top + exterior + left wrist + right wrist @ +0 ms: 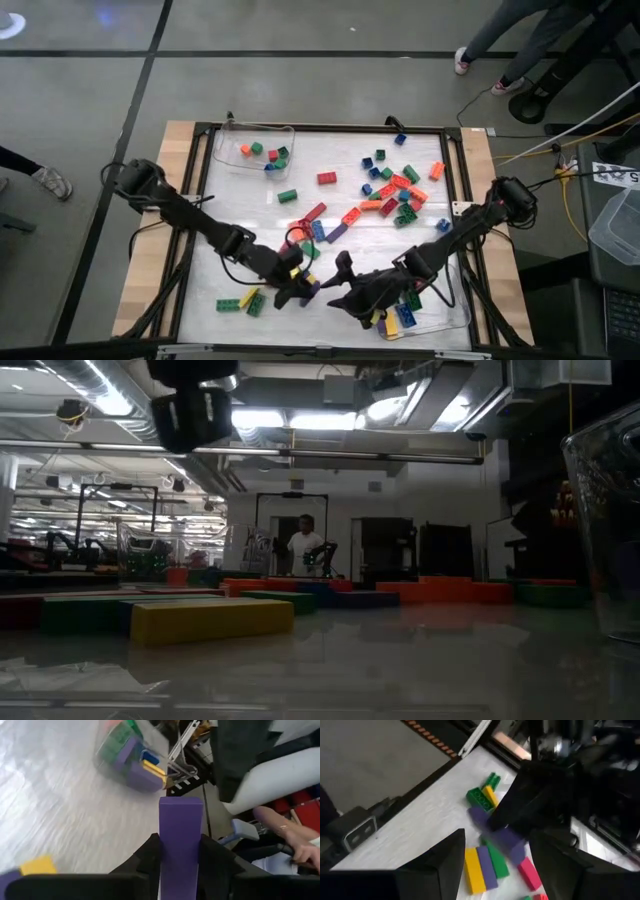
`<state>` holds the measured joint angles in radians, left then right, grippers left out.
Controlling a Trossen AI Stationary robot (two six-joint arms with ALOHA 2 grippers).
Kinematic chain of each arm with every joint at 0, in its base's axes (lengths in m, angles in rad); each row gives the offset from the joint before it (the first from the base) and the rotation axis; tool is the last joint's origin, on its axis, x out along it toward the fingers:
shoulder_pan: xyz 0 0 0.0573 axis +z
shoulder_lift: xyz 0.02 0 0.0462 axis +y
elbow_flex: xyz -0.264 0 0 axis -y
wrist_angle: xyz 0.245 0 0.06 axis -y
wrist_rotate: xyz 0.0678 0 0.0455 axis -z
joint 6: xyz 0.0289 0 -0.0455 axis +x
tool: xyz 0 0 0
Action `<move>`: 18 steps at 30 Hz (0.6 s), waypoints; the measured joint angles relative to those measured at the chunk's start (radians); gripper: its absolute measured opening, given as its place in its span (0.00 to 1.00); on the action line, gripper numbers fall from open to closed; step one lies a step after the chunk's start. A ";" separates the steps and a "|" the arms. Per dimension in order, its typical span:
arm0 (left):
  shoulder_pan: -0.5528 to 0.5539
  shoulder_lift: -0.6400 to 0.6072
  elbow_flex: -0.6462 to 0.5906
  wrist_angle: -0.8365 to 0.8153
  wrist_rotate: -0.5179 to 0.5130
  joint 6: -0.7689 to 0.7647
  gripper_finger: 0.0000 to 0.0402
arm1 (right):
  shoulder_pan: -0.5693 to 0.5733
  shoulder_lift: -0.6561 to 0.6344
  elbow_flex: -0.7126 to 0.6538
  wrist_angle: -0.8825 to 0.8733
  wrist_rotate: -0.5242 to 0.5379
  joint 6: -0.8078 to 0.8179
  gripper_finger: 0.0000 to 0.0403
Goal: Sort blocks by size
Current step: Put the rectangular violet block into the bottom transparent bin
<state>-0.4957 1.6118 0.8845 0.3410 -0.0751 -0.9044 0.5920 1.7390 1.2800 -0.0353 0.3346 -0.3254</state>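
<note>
The left gripper [181, 857] is clamped on a long purple block [181, 840], which stands straight out between its fingers toward a clear tray [440, 310] holding other long blocks [135, 762]. The right gripper [497, 852] hovers close beside it with its fingers spread and nothing between them; below it lie yellow, purple and green long blocks [485, 865] side by side. Most of the loose blocks [395, 190] sit well ahead of both grippers, across the white table [340, 150], and a second tray [255, 150] with short blocks lies farther off. The purple block looks light, rigid and smooth-sided, so it may slip. Pinching the flat long sides near the middle seems safest.
</note>
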 joint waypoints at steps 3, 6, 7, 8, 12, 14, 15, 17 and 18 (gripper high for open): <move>0.000 0.027 0.000 0.065 0.002 0.038 0.23 | -0.018 0.000 0.000 -0.002 -0.048 -0.015 0.55; -0.003 0.044 0.000 0.125 0.008 0.082 0.23 | -0.036 0.000 0.000 -0.010 -0.091 -0.016 0.55; -0.005 0.047 0.000 0.137 0.008 0.095 0.23 | -0.042 0.000 0.000 -0.012 -0.103 -0.016 0.55; -0.005 0.048 0.000 0.147 0.008 0.102 0.23 | -0.047 0.000 0.000 -0.011 -0.117 -0.016 0.55; -0.005 0.049 0.000 0.173 0.008 0.138 0.23 | -0.065 0.000 0.000 -0.014 -0.169 -0.017 0.55; -0.005 0.049 0.000 0.180 0.008 0.160 0.23 | -0.073 0.000 0.000 -0.014 -0.185 -0.021 0.55; -0.005 0.049 0.000 0.178 0.008 0.169 0.23 | -0.078 0.000 0.000 -0.014 -0.198 -0.022 0.55; -0.005 0.049 0.000 0.173 0.008 0.179 0.23 | -0.081 0.000 0.000 -0.014 -0.226 -0.023 0.55; -0.001 0.049 0.000 0.174 0.008 0.178 0.23 | -0.084 0.000 0.000 -0.014 -0.237 -0.023 0.55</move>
<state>-0.4970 1.6608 0.8845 0.5147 -0.0669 -0.7261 0.5075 1.7390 1.2800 -0.0490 0.0972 -0.3485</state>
